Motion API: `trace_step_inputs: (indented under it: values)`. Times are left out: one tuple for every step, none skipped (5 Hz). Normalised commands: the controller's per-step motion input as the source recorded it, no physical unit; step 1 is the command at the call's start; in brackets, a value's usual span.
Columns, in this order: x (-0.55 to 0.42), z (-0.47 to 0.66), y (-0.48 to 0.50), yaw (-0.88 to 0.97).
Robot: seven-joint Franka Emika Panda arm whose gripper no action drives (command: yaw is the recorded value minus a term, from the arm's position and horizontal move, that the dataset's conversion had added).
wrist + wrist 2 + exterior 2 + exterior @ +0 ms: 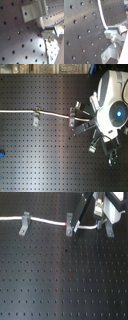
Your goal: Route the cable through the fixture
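The white cable (45, 220) runs from the first exterior view's left across the black perforated board and passes through two metal clips (24, 225) (70, 221). Its green band sits at the left clip (35, 111) and its red band at the middle clip (67, 223). My gripper (76, 228) reaches down just right of the middle clip and is shut on the cable. In the second wrist view the cable (102, 15) runs straight into the closed fingertips (110, 33). The first wrist view shows the clip (33, 11) close to the gripper (44, 32).
A third metal clip (108, 228) stands to the right of the gripper, and a white strand (90, 227) runs toward it. The arm's white body (112, 109) covers the second exterior view's right. A small blue object (1, 154) lies at that board's left edge.
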Motion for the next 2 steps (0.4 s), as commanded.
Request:
trace_step_inputs:
  values:
    - [0.0, 0.05, 0.001, 0.0]
    - [-0.057, 0.75, -0.014, 0.0]
